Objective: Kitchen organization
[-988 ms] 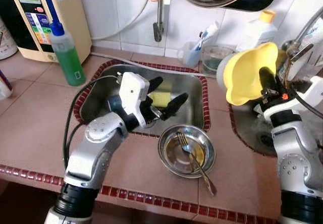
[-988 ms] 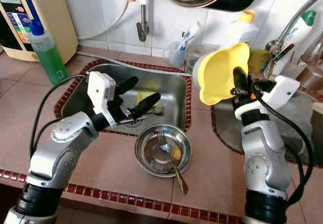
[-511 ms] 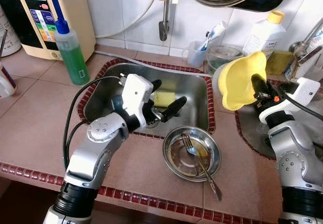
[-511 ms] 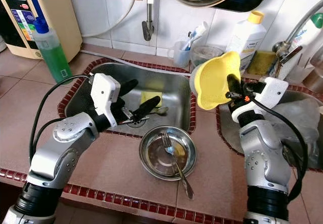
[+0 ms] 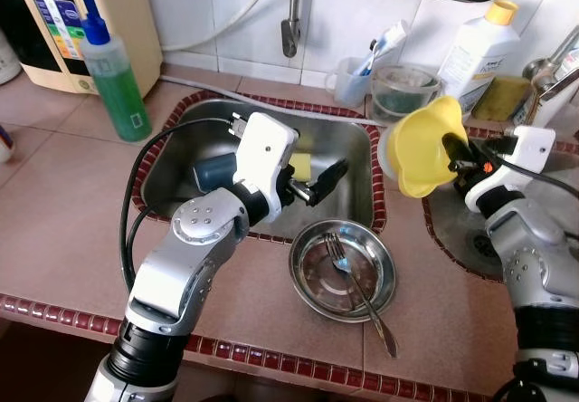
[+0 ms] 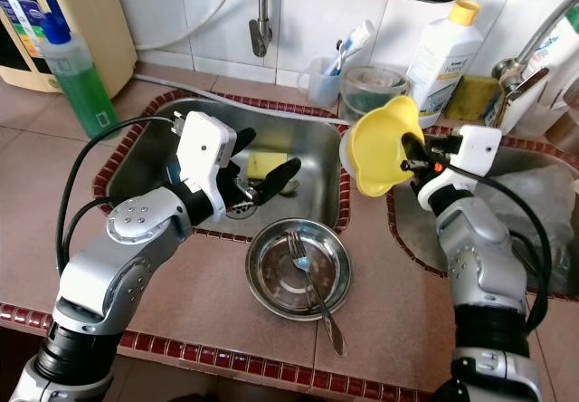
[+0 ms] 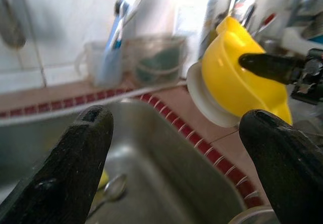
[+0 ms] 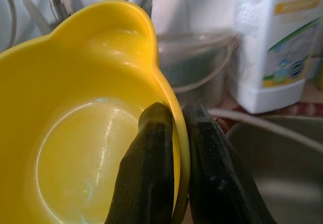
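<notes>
Yellow plastic bowl (image 5: 423,144) hangs tipped on its side above the tiled desk (image 5: 63,194) between the two steel basins, its rim pinched between the closed jaws of the right gripper (image 8: 174,148); one finger sits inside the bowl, the other outside. Left gripper (image 5: 303,177) hovers over the left stainless sink basin (image 5: 348,162), jaws spread wide and holding nothing. Just near of that basin, a round stainless steel dish (image 5: 342,269) rests on the desk with a metal fork (image 5: 357,284) lying in it, handle pointing over the near rim. A yellow sponge (image 6: 262,163) and a spoon (image 7: 112,189) lie in the basin. A green soap bottle (image 5: 113,85) stands far left; a white detergent bottle (image 5: 479,53) stands far right by the wall.
</notes>
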